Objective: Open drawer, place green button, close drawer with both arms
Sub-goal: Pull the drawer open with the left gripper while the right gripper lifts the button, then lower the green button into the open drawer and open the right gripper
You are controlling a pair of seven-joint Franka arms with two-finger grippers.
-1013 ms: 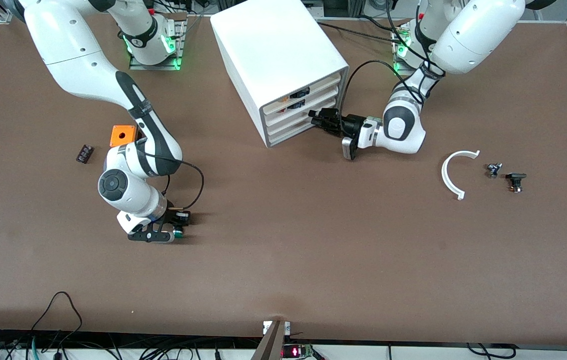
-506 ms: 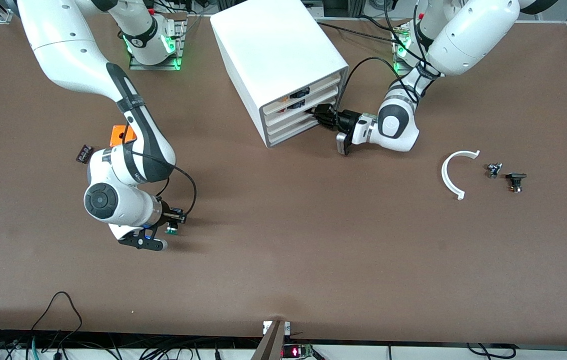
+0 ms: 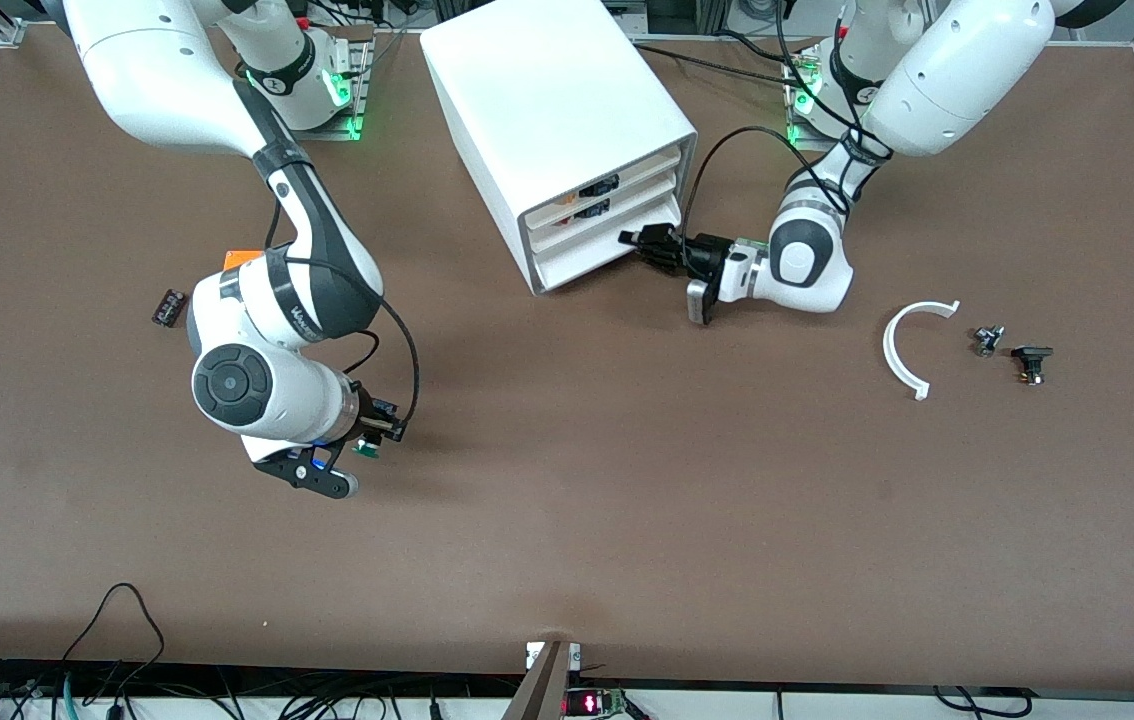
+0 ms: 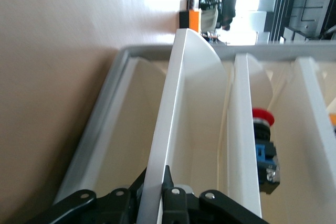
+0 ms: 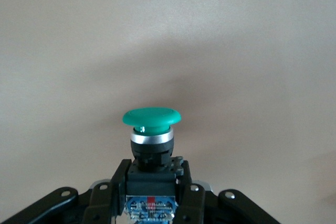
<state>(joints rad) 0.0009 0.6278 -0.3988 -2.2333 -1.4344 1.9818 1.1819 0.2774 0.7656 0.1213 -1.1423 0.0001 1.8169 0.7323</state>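
My right gripper [image 3: 355, 447] is shut on the black body of the button [image 5: 151, 117] and holds it above the bare table toward the right arm's end. The green cap points away from the wrist. In the front view the button [image 3: 365, 450] shows as a small green spot at the fingertips. My left gripper [image 3: 649, 243] is at the front of the white drawer cabinet [image 3: 557, 100]. It is shut on the thin white front edge of a lower drawer [image 4: 176, 108], one finger on each face, and that drawer stands out a little.
An orange box [image 3: 242, 258] and a flat black chip [image 3: 168, 306] lie beside the right arm. A white curved piece [image 3: 902, 350] and two small dark parts [image 3: 987, 340] [image 3: 1031, 361] lie toward the left arm's end. A red-capped button [image 4: 262, 116] sits in a neighbouring drawer.
My right arm has lifted the button off the table and shifted it slightly toward the cabinet. My left gripper has reached the drawer front, shut on its edge and drawn back a little.
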